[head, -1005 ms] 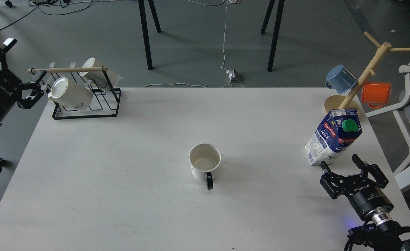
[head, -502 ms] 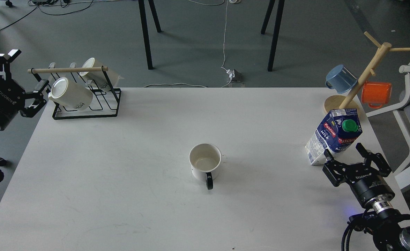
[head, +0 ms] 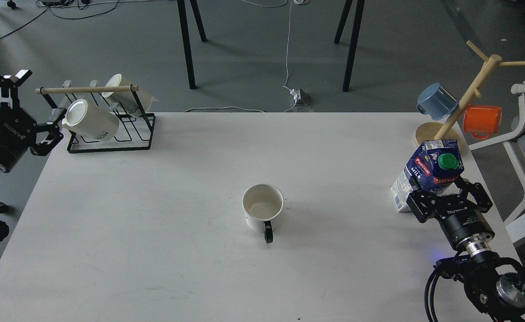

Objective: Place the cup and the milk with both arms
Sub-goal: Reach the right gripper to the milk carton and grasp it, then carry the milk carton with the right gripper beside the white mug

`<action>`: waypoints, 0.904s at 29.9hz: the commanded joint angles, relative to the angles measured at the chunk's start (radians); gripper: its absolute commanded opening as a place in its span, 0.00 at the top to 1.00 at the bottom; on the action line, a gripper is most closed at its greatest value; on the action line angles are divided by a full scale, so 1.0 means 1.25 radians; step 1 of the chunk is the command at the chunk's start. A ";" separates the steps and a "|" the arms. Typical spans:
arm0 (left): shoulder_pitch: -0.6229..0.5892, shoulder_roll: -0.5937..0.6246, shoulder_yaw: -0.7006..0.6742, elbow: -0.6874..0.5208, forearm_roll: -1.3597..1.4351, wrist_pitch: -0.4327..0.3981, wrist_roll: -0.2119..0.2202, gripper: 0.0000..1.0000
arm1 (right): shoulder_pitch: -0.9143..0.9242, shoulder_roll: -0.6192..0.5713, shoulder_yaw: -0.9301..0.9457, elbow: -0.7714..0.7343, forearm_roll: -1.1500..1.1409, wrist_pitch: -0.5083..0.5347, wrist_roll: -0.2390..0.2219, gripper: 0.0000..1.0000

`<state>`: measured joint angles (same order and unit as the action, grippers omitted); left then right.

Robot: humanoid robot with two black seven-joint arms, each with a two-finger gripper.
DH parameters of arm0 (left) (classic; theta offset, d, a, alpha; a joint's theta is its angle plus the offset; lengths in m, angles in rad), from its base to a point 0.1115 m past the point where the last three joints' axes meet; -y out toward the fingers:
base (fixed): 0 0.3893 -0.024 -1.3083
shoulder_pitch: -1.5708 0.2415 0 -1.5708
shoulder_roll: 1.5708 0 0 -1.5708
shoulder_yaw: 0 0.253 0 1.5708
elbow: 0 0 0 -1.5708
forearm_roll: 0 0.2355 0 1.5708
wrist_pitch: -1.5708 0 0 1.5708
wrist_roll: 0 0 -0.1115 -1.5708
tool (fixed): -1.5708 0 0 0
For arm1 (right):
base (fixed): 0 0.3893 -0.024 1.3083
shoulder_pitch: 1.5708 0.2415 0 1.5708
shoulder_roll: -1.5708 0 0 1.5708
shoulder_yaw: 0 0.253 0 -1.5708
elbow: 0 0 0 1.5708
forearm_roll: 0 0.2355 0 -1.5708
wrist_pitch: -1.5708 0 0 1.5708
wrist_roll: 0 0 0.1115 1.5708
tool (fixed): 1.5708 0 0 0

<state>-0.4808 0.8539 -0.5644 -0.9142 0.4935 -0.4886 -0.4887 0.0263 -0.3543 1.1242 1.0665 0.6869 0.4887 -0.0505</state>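
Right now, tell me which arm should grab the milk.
Right. The right pincer is open with its fingers either side of the milk. The left pincer is off the table, near the black wire rack.

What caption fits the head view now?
Right gripper open around the milk; cup mid-table, untouched.

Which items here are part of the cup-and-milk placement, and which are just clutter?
Task items: cup at table centre; milk near the right edge, right gripper open around its middle.

Bystanders: black wire rack with two cream mugs; wooden mug tree holding blue mug and orange mug.
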 commanded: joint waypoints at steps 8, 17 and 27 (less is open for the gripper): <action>0.003 -0.002 0.001 0.001 0.000 0.000 0.000 0.01 | 0.002 0.006 0.000 0.001 -0.005 0.000 -0.001 0.23; 0.004 -0.004 0.006 0.001 0.000 0.000 0.000 0.01 | -0.006 0.007 -0.004 0.006 -0.010 0.000 -0.009 0.51; 0.005 -0.013 0.009 0.002 0.002 0.000 0.000 0.01 | -0.011 0.009 -0.008 0.006 -0.011 0.000 -0.010 0.65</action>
<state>-0.4742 0.8387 -0.5555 -0.9112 0.4941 -0.4887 -0.4887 0.0129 -0.3452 1.1158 1.0734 0.6735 0.4887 -0.0620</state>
